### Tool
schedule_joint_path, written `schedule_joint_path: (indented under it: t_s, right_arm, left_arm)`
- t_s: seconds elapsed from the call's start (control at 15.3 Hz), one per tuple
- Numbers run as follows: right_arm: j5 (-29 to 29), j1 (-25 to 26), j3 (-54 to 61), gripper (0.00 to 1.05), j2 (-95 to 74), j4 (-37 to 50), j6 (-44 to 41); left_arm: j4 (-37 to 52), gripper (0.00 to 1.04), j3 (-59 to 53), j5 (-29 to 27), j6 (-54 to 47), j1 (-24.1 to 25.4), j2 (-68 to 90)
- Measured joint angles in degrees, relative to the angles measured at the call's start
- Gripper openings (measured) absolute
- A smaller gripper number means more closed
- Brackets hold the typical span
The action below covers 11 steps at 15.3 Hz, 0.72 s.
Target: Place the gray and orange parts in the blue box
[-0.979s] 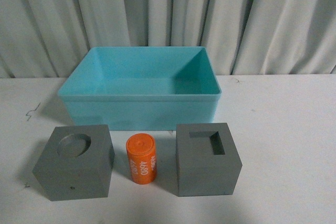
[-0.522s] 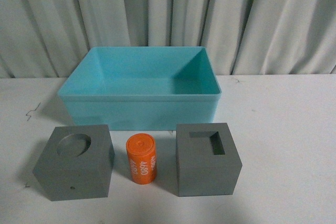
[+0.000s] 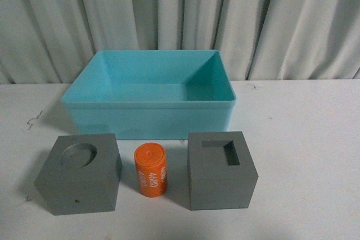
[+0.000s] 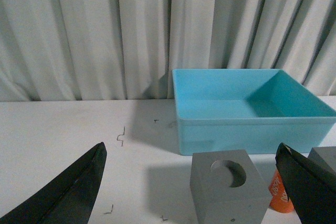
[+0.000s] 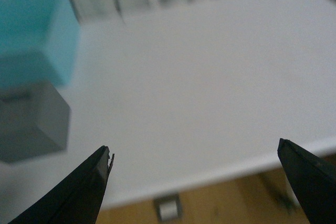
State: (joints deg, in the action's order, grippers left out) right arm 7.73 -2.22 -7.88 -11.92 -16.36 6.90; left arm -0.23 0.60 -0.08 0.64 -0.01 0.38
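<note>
On the white bench (image 3: 304, 139), in the front view, three parts stand in a row in front of the turquoise bin (image 3: 149, 117), none of them inside it: furthest left the gray cube with the round recess (image 3: 79, 175), turned slightly so one corner faces the camera; just beside it, not touching, the orange cylinder (image 3: 151, 170), upright with white digits running down its side; then, across a small gap, the gray cube with the rectangular recess (image 3: 222, 172). The bin sits just behind all three, its inside bare, with a pleated pale curtain (image 3: 180, 15) hanging behind it. Neither arm shows in this view. In the left wrist view the left end effector (image 4: 191, 147) hangs with its two dark fingers (image 4: 73, 192) spread wide and nothing between them, above the bench on the near side of the round-recess cube (image 4: 228, 190), with the cylinder (image 4: 281, 201) and the bin (image 4: 252, 129) beyond. The right wrist view is blurred; the right end effector (image 5: 194, 146) is likewise spread wide and holds nothing, over bare bench, with the rectangular-recess cube (image 5: 31, 121) and the bin (image 5: 34, 35) off to one side
</note>
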Motion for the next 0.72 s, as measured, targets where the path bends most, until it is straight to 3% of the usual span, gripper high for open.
schedule_joint_path:
  t_s: [0.13,0.26,0.39,0.46,0.52,0.72]
  right_arm:
    - [-1.25,4.13,-5.20,0.98,-12.90,1.42,4.35]
    - [-6.23,8.35,-10.91,0.98,-25.55,13.46,3.13]
    - [-9.09,7.10,-14.95,0.98,-35.65,21.16,0.57]
    - [-9.64,3.98,-17.46,0.98,-43.98,26.10,-1.33]
    - [-7.89,-4.42,-23.82,0.98,-60.98,34.25,-1.99]
    - [-2.89,-14.86,-30.67,0.98,-77.40,35.95,-0.48]
  left_arm:
    - [0.07,0.98,0.00,-0.02,0.00,0.00,0.00]
    - [0.04,0.98,0.00,0.02,0.00,0.00,0.00]
    - [0.04,0.98,0.00,0.04,-0.02,0.00,0.00]
    - [0.02,0.98,0.00,0.04,0.00,0.00,0.00]
    - [0.02,0.98,0.00,0.02,0.00,0.00,0.00]
    - [0.02,0.98,0.00,0.04,0.00,0.00,0.00]
